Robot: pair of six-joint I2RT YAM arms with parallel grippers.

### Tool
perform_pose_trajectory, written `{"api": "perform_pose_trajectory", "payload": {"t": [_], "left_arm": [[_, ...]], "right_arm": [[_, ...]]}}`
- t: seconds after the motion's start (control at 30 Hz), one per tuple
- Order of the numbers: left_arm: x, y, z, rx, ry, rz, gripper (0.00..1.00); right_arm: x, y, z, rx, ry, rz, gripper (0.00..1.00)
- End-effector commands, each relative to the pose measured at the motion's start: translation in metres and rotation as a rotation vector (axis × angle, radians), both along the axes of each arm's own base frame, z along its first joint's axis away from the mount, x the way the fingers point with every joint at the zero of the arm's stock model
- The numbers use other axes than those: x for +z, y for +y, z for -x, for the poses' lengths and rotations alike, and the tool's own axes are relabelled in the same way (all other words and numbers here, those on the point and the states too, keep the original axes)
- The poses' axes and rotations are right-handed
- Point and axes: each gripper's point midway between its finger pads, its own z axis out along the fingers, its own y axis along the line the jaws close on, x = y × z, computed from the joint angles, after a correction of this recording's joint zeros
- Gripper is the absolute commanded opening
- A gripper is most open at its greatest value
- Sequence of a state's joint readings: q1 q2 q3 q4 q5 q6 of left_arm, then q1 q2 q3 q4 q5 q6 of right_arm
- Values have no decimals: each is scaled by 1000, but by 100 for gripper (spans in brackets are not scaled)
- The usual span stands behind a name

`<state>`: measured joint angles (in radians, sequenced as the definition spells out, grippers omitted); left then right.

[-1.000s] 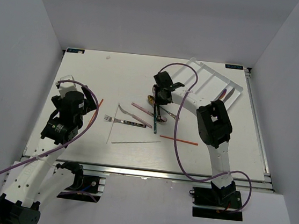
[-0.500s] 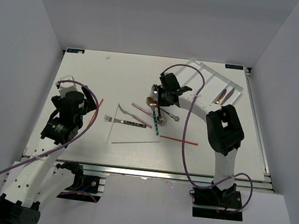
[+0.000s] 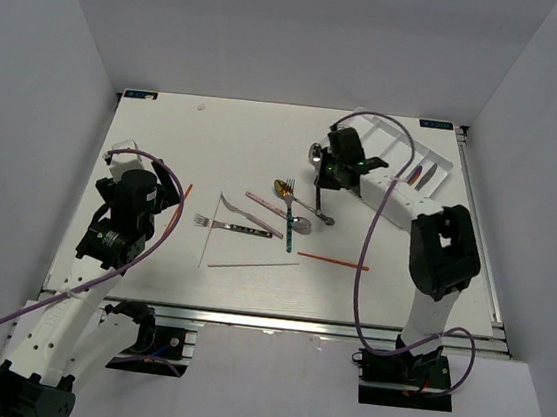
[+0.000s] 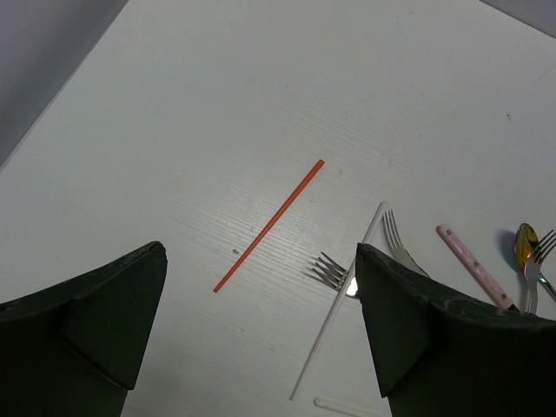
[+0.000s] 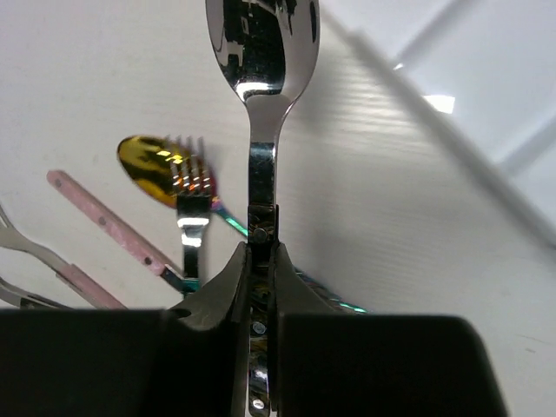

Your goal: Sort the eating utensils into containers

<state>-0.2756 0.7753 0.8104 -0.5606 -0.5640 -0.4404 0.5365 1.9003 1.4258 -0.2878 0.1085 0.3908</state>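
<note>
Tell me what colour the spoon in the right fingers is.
Mirror-bright silver. The spoon shows best in the right wrist view, pinched between the right fingers.

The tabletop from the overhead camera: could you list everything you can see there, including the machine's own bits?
White table: one, white, under everything.
White plastic compartment tray: one, white, far right corner; a few utensils inside.
Thin red chopsticks: two, red; one by the left arm, one near the pile.
Thin pale chopsticks: two, pale; near and left of the pile.
Metal forks: three, silver; centre.
Gold spoon: one, gold; centre.
Pink-handled utensils: two, pink; centre.
Silver metal spoon: one, silver; gripped in the right tool.
Arms: two, black and white; near edge.
Left tool: open, empty.
Right tool: shut on the spoon.
</note>
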Motion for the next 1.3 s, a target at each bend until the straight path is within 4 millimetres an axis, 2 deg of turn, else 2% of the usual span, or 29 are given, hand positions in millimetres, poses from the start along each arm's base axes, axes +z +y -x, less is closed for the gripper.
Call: {"api": "perform_pose_trajectory", "payload": {"t": [0.0,0.1,0.13,0.2,0.23,0.3,0.4,0.43,0.53,0.67,0.7,0.73,0.77,0.8,0.83,0.87,0.9,0.93,0.97,1.0,1.03,1.07,1.1,1.13,1.17,1.2,1.23,1.27], "left_arm": [[1,1,0,-4,-6,-4,98],[2,1,0,-5,-8,-3,98],[1,1,0,-5,-7,-3,98],[1,0,0,-7,-5,-4,98],[1,0,-1,-7,-5,-4,98],[0,1,-1,-6,-1,-6,98],[-1,0,-1,-8,1,-5,98],[-1,0,-1,-8,1,-5,98],[-2,0,-2,-9,8,-8,98],[-3,0,-2,-7,9,-8,98],[-3,0,-2,-8,9,-9,98],[-3,0,-2,-8,9,-7,98],[-3,0,-2,-8,9,-7,98],[-2,0,-2,-9,8,-8,98],[-3,0,-2,-9,9,-9,98],[-2,0,-2,-9,8,-8,98],[-3,0,-2,-8,8,-9,98],[-3,0,-2,-8,10,-10,98],[-3,0,-2,-8,10,-10,98],[-4,0,-2,-8,12,-10,98],[-3,0,-2,-8,10,-10,98],[-3,0,-2,-5,10,-11,98],[-3,1,-2,-5,10,-11,98],[-3,1,-2,-4,13,-12,98],[-4,1,-2,-1,14,-14,98],[-3,1,-2,-1,13,-14,98],[-3,2,-2,1,12,-15,98],[-4,1,-2,1,14,-15,98]], "right_arm": [[57,-66,-39,-196,-128,-61,0],[60,-109,-57,-318,-138,-92,0],[56,-135,-68,-381,-137,-97,0],[57,-166,-84,-475,-147,-106,0],[48,-175,-91,-501,-135,-99,0],[44,-194,-103,-539,-135,-107,0],[41,-206,-125,-570,-144,-141,0],[30,-208,-129,-587,-128,-143,0],[19,-216,-137,-620,-115,-155,0],[16,-213,-144,-622,-119,-173,0],[15,-213,-145,-622,-119,-173,3],[12,-213,-146,-618,-111,-170,14],[16,-211,-148,-611,-115,-171,41],[15,-212,-146,-609,-102,-168,56],[20,-211,-145,-611,-109,-170,68],[19,-211,-140,-611,-106,-168,72],[23,-210,-139,-608,-120,-170,74],[41,-208,-136,-595,-157,-181,81],[40,-201,-130,-574,-160,-175,81],[61,-192,-129,-510,-214,-178,81],[68,-180,-125,-450,-236,-177,81],[74,-156,-120,-356,-256,-181,80],[80,-131,-111,-190,-291,-175,80],[79,-113,-104,-96,-300,-165,79],[75,-83,-93,9,-297,-153,78],[69,-64,-88,99,-284,-144,78],[53,-54,-78,189,-253,-59,76],[38,-31,-72,239,-241,19,75]]}}
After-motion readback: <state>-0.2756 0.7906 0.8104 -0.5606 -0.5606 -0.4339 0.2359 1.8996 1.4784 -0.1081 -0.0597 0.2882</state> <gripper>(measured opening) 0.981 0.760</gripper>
